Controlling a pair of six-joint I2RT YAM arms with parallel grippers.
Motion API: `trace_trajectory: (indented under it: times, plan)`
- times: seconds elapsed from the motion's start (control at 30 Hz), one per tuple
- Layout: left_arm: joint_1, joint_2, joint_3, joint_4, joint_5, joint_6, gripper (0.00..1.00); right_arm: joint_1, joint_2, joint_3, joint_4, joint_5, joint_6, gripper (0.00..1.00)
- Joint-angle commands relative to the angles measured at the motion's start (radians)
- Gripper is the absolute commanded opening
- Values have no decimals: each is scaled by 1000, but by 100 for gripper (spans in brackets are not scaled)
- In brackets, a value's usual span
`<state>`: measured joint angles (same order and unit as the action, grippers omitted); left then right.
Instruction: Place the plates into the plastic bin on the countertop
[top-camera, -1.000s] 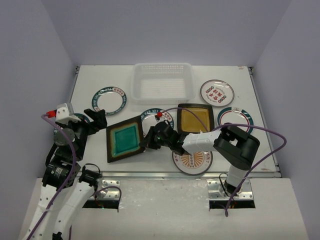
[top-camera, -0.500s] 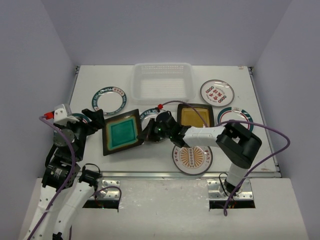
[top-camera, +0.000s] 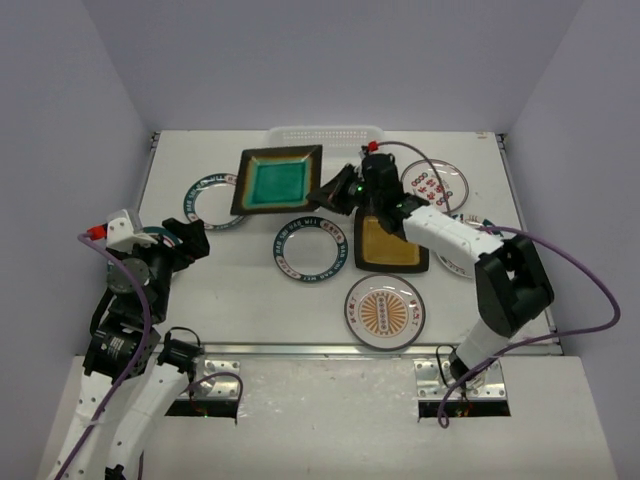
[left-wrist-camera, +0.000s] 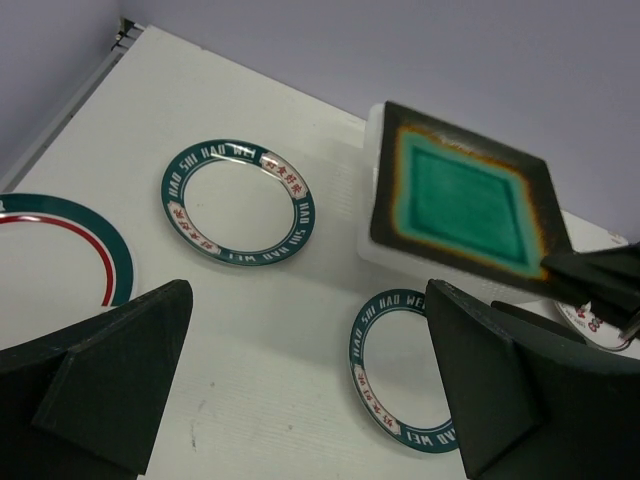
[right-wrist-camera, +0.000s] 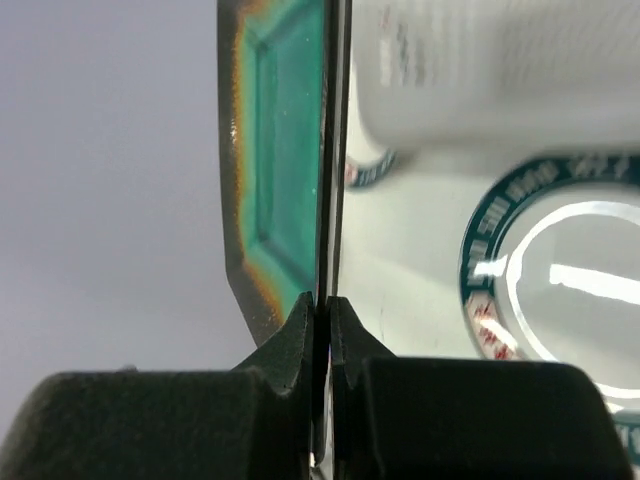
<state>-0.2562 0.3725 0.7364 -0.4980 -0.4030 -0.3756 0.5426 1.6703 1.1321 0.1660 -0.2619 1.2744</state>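
Observation:
My right gripper (top-camera: 335, 192) is shut on the edge of the square teal plate (top-camera: 280, 180) and holds it raised and tilted just short of the white plastic bin (top-camera: 310, 131), whose left part it hides. In the right wrist view the fingertips (right-wrist-camera: 300, 320) pinch the plate's rim (right-wrist-camera: 280, 150), with the blurred bin (right-wrist-camera: 480, 70) beyond. My left gripper (top-camera: 190, 238) is open and empty at the left. In its view (left-wrist-camera: 310, 400) the teal plate (left-wrist-camera: 465, 205) hangs in front of the bin (left-wrist-camera: 372, 125).
On the countertop (top-camera: 230, 290) lie round teal-rimmed plates (top-camera: 217, 197) (top-camera: 312, 245), an amber square plate (top-camera: 388, 240), a red-motif plate (top-camera: 435, 183), an orange-motif plate (top-camera: 385, 308) and a teal-and-red-rimmed plate (left-wrist-camera: 50, 260) under my left arm. Another plate (top-camera: 475, 238) lies partly under my right arm.
My right gripper has carried the square teal plate from the front left of the table up and back toward the bin. The left arm has barely moved.

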Motion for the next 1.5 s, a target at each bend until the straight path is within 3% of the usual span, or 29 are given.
trace_trajectory:
  times: [0.0, 0.23, 0.33, 0.6, 1.0, 1.47]
  plan:
    - [-9, -6, 3, 30, 1, -2, 100, -138, 27, 212, 52, -45, -45, 0]
    - [-11, 8, 1, 33, 16, 3, 100, -288, 315, 636, -260, -151, -270, 0]
    - [-11, 6, 1, 33, 18, 3, 100, -307, 386, 735, -314, -199, -325, 0]
    - [-11, 14, 0, 35, 26, 5, 100, -318, 446, 754, -315, -216, -443, 0]
    - [-11, 19, -2, 42, 36, 7, 100, -319, 371, 522, -123, -286, -440, 0]
    - [-11, 16, -2, 41, 39, 7, 100, -319, 494, 606, -256, -261, -467, 4]
